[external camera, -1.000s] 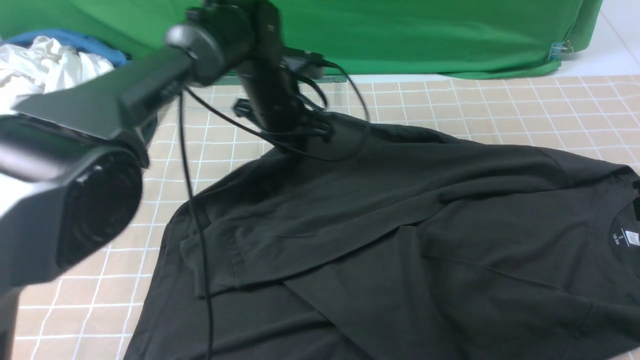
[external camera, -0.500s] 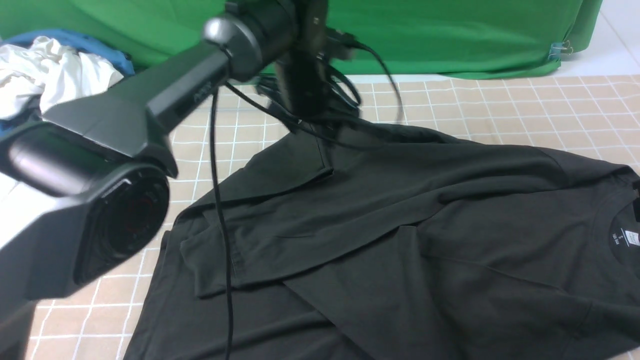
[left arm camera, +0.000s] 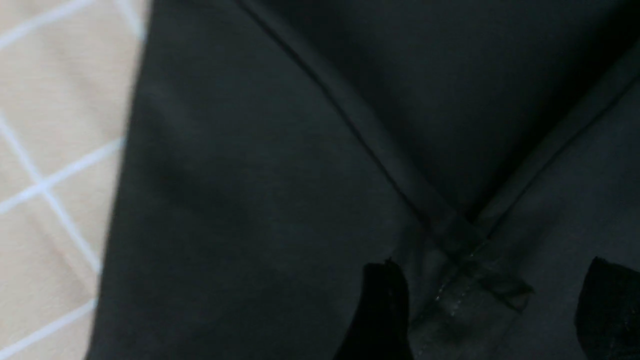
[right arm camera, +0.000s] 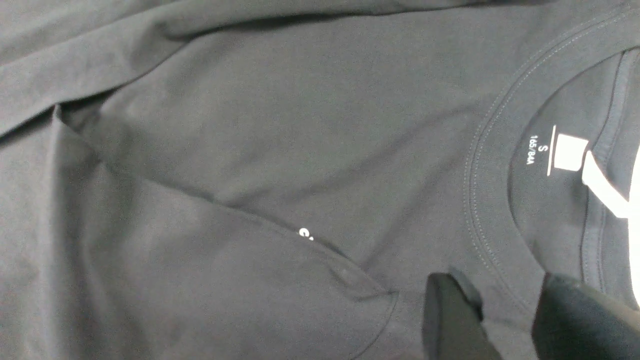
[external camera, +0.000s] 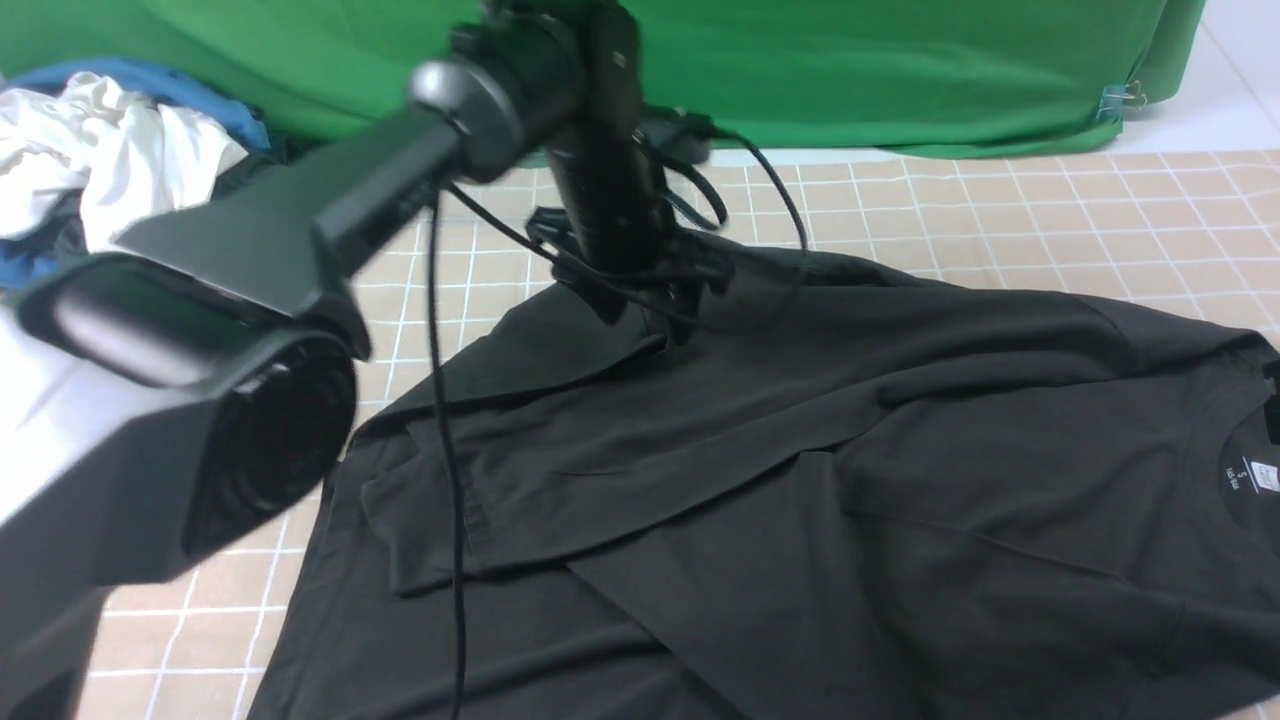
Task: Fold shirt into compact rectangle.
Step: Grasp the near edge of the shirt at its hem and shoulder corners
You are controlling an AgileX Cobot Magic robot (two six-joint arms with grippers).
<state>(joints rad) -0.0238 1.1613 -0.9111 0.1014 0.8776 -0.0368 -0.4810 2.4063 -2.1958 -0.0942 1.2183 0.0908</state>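
The black shirt (external camera: pixel 800 480) lies spread on the checked table, its crew neck (external camera: pixel 1250 470) at the right, and a sleeve folded across the body. My left gripper (external camera: pixel 645 310) hangs just above the shirt's far left edge. In the left wrist view this gripper (left arm camera: pixel 492 310) is open, and a stitched hem corner (left arm camera: pixel 480 275) lies loose between its fingers. My right gripper (right arm camera: pixel 510 320) stands over the collar rib (right arm camera: pixel 487 165) near the white neck label (right arm camera: pixel 570 152). Its fingers are apart and the cloth between them lies flat.
A pile of white cloth (external camera: pixel 100 150) on blue cloth (external camera: pixel 150 75) sits at the back left. A green backdrop (external camera: pixel 900 70) closes the far side. The left arm's cable (external camera: pixel 445 450) hangs over the shirt's left part. The beige grid tablecloth (external camera: pixel 1000 220) shows beyond the shirt.
My left gripper opened and let go of the shirt's edge, which now lies as a folded flap. The left arm shifted a little to the right. The right side is unchanged.
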